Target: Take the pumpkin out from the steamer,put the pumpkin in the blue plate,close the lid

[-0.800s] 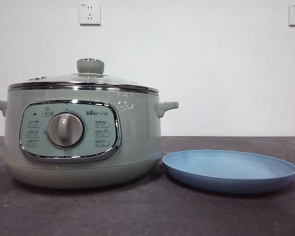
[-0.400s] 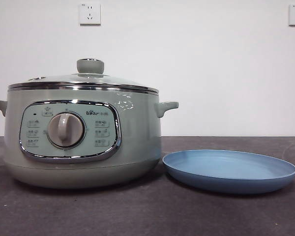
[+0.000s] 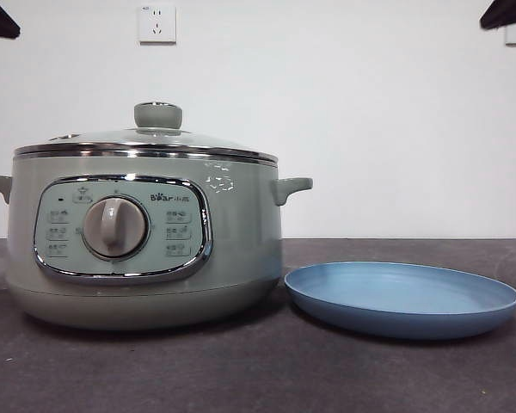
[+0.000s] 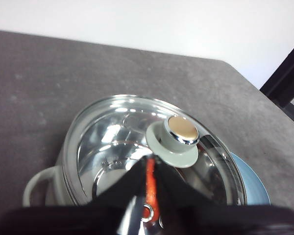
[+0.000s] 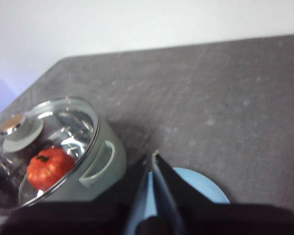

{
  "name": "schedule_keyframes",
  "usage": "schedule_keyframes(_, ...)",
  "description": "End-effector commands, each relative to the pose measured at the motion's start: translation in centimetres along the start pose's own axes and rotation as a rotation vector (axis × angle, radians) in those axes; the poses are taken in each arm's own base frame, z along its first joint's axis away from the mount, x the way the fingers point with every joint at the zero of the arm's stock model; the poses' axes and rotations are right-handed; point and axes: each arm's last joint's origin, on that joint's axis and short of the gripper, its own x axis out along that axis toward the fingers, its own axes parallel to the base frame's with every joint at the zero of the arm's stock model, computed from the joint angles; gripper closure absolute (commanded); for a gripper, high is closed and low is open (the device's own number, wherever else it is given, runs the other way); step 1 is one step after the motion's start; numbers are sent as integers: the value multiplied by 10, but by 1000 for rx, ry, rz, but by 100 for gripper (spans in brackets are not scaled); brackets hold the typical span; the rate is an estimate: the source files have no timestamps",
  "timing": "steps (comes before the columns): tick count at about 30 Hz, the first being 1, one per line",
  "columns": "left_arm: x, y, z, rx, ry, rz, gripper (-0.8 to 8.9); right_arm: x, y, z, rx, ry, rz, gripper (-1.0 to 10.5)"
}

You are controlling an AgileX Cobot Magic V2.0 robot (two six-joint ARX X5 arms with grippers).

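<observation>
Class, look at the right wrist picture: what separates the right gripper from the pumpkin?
The glass lid, closed on the steamer, covers the pumpkin; the right gripper hangs above the blue plate.

The pale green steamer point(image 3: 146, 237) stood on the dark surface with its glass lid point(image 3: 150, 138) shut over the orange pumpkin point(image 5: 50, 168) inside, while the shallow blue plate point(image 3: 402, 298) lay empty just beside its base.
</observation>
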Motion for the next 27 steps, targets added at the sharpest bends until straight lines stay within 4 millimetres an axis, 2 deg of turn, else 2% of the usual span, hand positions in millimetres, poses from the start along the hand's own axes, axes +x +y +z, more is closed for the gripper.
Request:
schedule_keyframes(1,0,-2,1,18,-8,-10,436,3,-1,0,-14,9,0,653)
schedule_keyframes(2,1,-3,1,15,-7,-11,401,4,-2,0,-12,14,-1,560)
schedule_keyframes(3,1,-3,1,17,-8,-13,404,5,-2,-1,-11,17,-2,492)
schedule_keyframes(4,1,-4,1,19,-10,-11,404,6,-3,-1,-10,20,-2,465)
schedule_keyframes(8,4,-9,6,40,-58,0,404,7,-3,-1,-8,23,-1,469)
schedule_keyframes(12,16,-17,17,68,-63,-3,404,8,-3,-1,-7,25,1,469)
schedule_keyframes(17,45,-31,34,131,23,-30,404,8,-3,-1,0,25,1,469)
schedule_keyframes(21,78,-44,45,200,119,-23,404,8,-3,-1,2,27,1,470)
schedule_keyframes(27,124,-52,47,271,265,20,404,8,-3,-2,11,32,-1,470)
